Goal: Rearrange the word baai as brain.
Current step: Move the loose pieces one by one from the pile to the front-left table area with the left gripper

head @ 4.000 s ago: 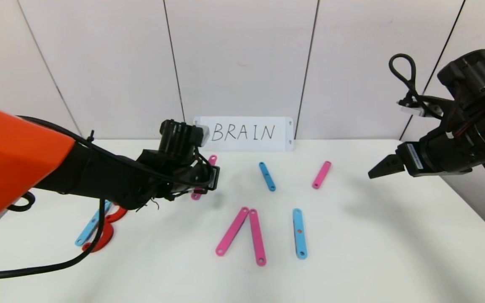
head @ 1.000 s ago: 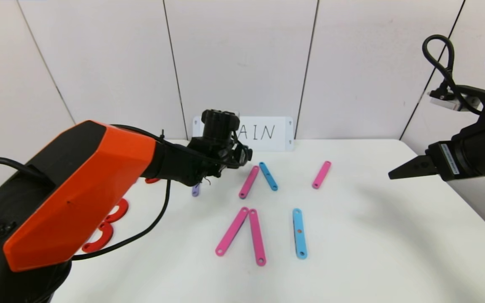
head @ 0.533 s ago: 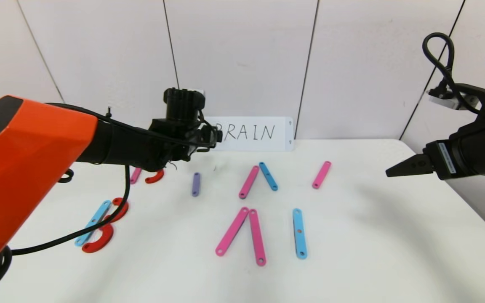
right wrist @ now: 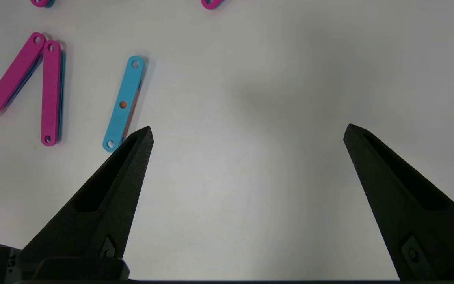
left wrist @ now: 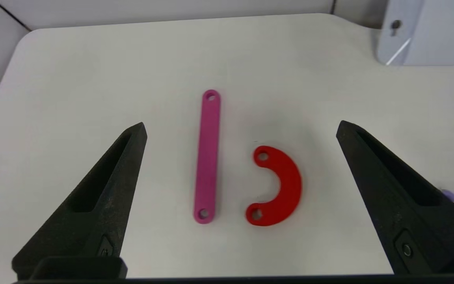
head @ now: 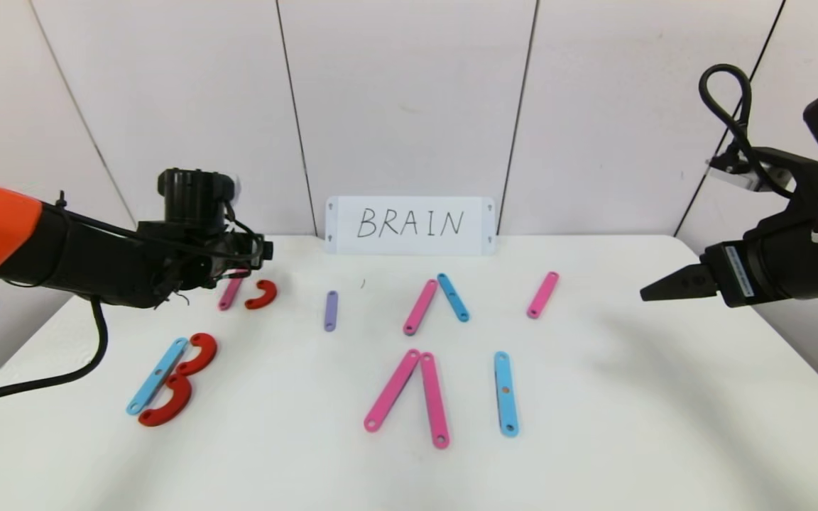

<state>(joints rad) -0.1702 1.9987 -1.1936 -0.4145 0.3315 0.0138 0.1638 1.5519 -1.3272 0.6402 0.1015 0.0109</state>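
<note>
The word lies spread over the white table (head: 593,426) in two rows, only partly rebuilt: a blue strip (head: 157,375) with two red curves (head: 180,387) touching it already reads as B at the near left, while farther back a short pink strip (head: 230,292) and a lone red curve (head: 261,294) lie just apart, an R lacking its leg. A purple strip (head: 330,310), a pink-and-blue peak (head: 436,301), two long pink strips (head: 409,397), a long blue strip (head: 505,392) and a far pink strip (head: 542,294) remain loose, so A, I and N look unfinished. The left gripper (head: 264,250) hovers released and empty above the pink strip. Half a second earlier it hung nearer the BRAIN card (head: 409,225); it has since swung left. The right gripper (head: 647,292) stays raised at the right, open and empty
</note>
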